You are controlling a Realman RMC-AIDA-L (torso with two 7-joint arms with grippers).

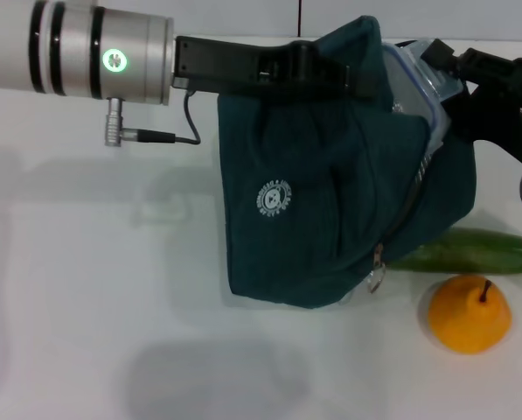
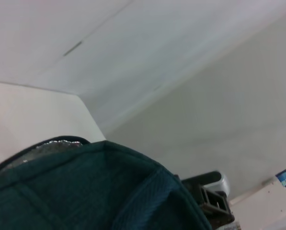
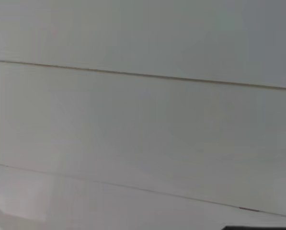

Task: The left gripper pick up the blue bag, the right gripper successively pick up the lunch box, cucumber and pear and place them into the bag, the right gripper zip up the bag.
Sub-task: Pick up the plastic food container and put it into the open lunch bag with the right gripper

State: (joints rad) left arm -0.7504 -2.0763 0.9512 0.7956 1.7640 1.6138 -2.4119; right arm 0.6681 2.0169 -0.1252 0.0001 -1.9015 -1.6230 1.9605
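The blue bag (image 1: 313, 201) hangs above the white table with its white logo (image 1: 274, 197) facing me and its ring zipper pull (image 1: 377, 278) low at the right edge. My left gripper (image 1: 329, 72) reaches in from the left and is shut on the bag's top edge. The bag's fabric (image 2: 85, 191) and foil lining (image 2: 51, 145) show in the left wrist view. The lunch box (image 1: 418, 83) is tilted halfway into the bag's open right side, and my right gripper (image 1: 441, 63) is shut on it. The cucumber (image 1: 479, 251) and the pear (image 1: 469, 313) lie on the table at the right.
The white table (image 1: 86, 289) stretches out left of and in front of the bag. The cucumber lies right behind the bag's lower right corner, with the pear just in front of it. The right wrist view shows only pale wall.
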